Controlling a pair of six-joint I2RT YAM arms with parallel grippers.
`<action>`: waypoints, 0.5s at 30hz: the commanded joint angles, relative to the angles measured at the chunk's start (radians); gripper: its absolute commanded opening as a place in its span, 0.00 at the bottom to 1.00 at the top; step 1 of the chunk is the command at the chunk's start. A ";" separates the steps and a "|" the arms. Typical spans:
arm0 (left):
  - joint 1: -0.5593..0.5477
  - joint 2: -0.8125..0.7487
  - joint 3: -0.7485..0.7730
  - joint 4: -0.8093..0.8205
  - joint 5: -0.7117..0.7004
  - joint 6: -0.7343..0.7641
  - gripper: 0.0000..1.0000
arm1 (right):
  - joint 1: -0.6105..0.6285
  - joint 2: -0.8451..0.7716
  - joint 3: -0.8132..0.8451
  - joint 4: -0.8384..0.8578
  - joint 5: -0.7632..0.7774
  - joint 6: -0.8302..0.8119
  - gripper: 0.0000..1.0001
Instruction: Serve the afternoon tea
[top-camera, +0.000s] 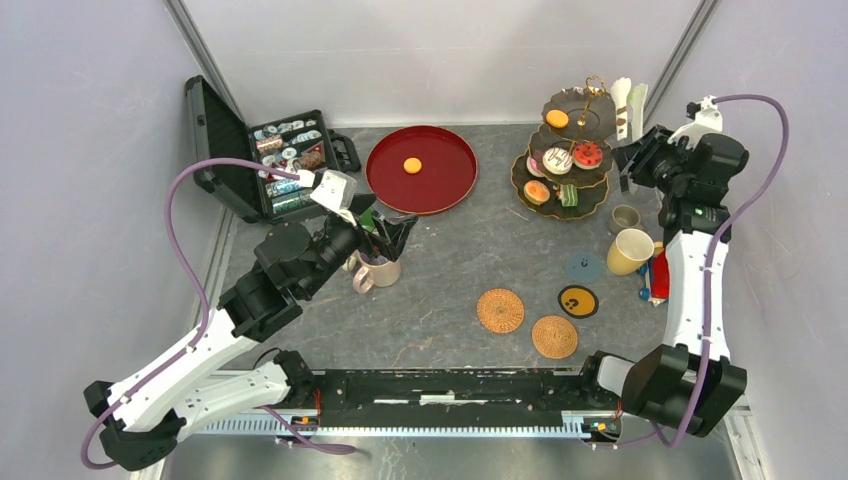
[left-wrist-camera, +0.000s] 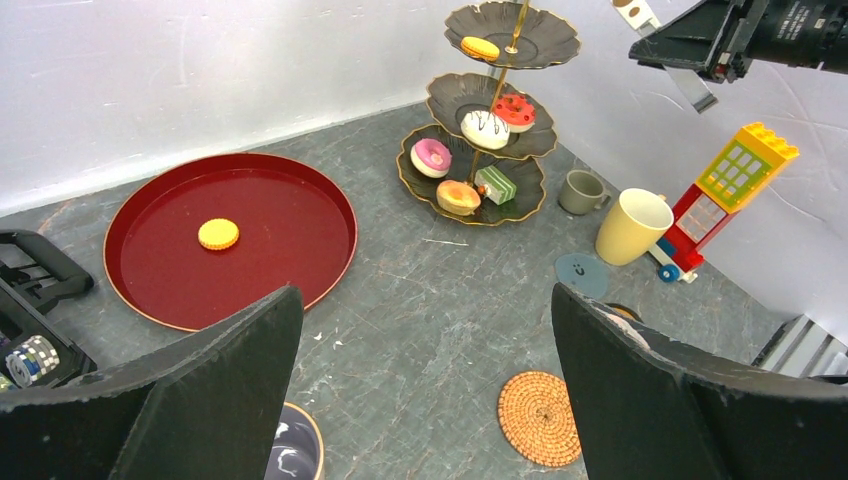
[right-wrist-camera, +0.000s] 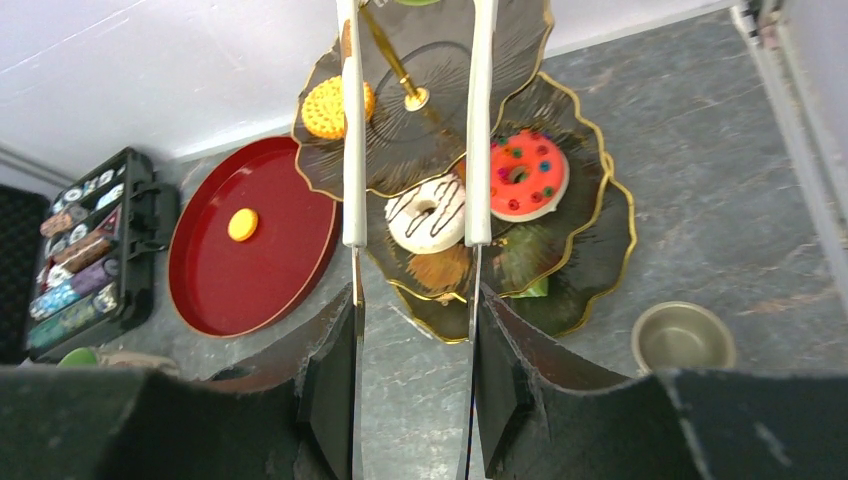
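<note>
The dark three-tier stand (top-camera: 590, 190) (left-wrist-camera: 440, 185) (right-wrist-camera: 590, 255) stands at the back right and carries toy cakes: an orange biscuit (top-camera: 557, 118) on top, a white donut (right-wrist-camera: 426, 214) and a red donut (right-wrist-camera: 518, 174) on the middle tier, pink, orange and green cakes at the bottom. My right gripper (top-camera: 632, 160) (right-wrist-camera: 415, 300) is shut on white-tipped tongs (top-camera: 627, 105) (right-wrist-camera: 352, 150), which are to the right of the stand's top tier with nothing between their tips. The left gripper (top-camera: 390, 235) (left-wrist-camera: 425, 295) hangs open over a beige mug (top-camera: 378, 270) (left-wrist-camera: 292, 450). A yellow mug (top-camera: 629, 251) and a small grey mug (top-camera: 625, 217) stand to the right of the stand.
A round red tray (top-camera: 445, 190) at the back holds one orange biscuit (top-camera: 412, 165). An open black case (top-camera: 285, 160) lies at the back left. Two woven coasters (top-camera: 500, 310) (top-camera: 554, 336), a black one (top-camera: 577, 301) and a blue-grey one (top-camera: 584, 266) lie in front. A toy block house (left-wrist-camera: 735, 190) stands at the right.
</note>
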 joint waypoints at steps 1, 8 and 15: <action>-0.003 0.001 0.011 0.022 -0.007 -0.008 1.00 | -0.002 0.019 -0.014 0.084 -0.078 0.023 0.15; -0.003 0.006 0.011 0.021 -0.011 -0.005 1.00 | -0.001 0.053 -0.016 0.052 0.003 -0.008 0.31; -0.002 0.012 0.011 0.020 -0.011 -0.005 1.00 | -0.001 0.083 -0.014 0.058 -0.002 -0.020 0.45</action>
